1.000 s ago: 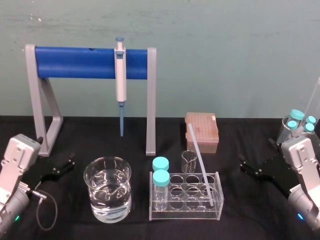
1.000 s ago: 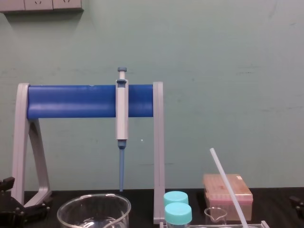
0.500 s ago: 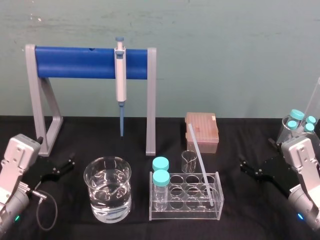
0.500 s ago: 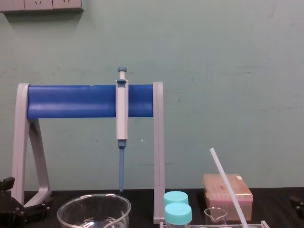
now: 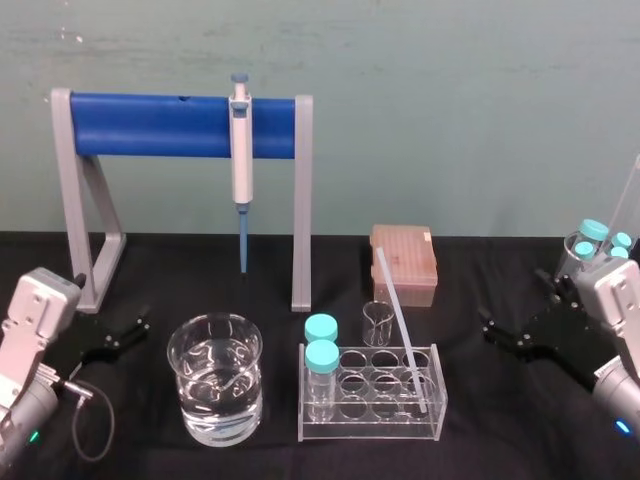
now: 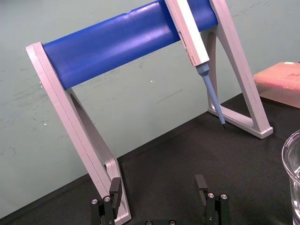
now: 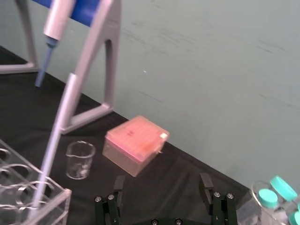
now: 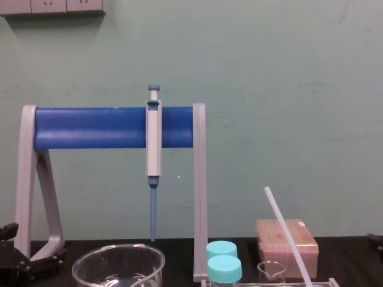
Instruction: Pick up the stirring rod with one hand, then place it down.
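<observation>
Near the front edge of the black table [image 5: 500, 445], the stirring rod [image 5: 398, 315], thin, straight and milky, leans in the clear plastic rack [image 5: 370, 420], not yet touched. The right gripper [image 5: 497, 335], fingers open, has shifted a little up and outward at the right edge; probably the reach is only starting. The left gripper [image 5: 122, 335] lies open at the left edge, unmoved. Farther back are a round glass beaker [image 5: 215, 385] and the white and blue pipette [image 5: 241, 150].
</observation>
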Available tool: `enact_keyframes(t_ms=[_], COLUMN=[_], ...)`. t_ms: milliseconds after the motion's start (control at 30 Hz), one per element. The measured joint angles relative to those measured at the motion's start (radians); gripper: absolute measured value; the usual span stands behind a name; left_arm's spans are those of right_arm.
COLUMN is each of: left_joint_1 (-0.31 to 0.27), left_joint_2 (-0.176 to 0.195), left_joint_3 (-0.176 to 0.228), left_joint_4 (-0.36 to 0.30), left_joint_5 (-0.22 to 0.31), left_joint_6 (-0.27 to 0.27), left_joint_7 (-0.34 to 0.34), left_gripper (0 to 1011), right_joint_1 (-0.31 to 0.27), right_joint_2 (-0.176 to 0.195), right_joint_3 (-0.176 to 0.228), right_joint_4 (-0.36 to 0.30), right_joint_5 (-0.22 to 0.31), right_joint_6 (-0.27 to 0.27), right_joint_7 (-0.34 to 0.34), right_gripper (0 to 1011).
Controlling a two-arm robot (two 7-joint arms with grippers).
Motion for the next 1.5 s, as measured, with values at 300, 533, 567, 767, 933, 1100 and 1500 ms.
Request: enact_keyframes(t_ms=[300, 533, 567, 767, 933, 1100, 1500], left_joint_1=[0.000, 0.000, 0.000, 0.000, 0.000, 0.000, 0.000], left_joint_2=[0.000, 0.000, 0.000, 0.000, 0.000, 0.000, 0.000], left_joint_3=[0.000, 0.000, 0.000, 0.000, 0.000, 0.000, 0.000], left_joint_4=[0.000, 0.000, 0.000, 0.000, 0.000, 0.000, 0.000], left_joint_5=[0.000, 0.000, 0.000, 0.000, 0.000, 0.000, 0.000], left_joint_6=[0.000, 0.000, 0.000, 0.000, 0.000, 0.000, 0.000], left_joint_7=[0.000, 0.000, 0.000, 0.000, 0.000, 0.000, 0.000], left_gripper=[1005, 1005, 1005, 1005, 1005, 1005, 1005], right_joint_1=[0.003, 0.082, 0.103, 0.170, 0.224, 0.292, 0.467], right_joint_2=[0.051, 0.039, 0.030, 0.002, -0.011, -0.005, -0.006], right_joint_3=[0.046, 0.063, 0.066, 0.062, 0.043, 0.000, -0.147], right_joint_4=[-0.131, -0.131, -0.116, -0.047, 0.010, 0.058, 0.173], right_joint_5=[0.097, 0.236, 0.269, 0.384, 0.445, 0.459, 0.387], right_joint_6=[0.140, 0.324, 0.358, 0.452, 0.509, 0.549, 0.599], right_joint_7=[0.136, 0.301, 0.339, 0.438, 0.501, 0.564, 0.647], right_gripper=[1003, 1003, 1003, 1003, 1003, 1003, 1003])
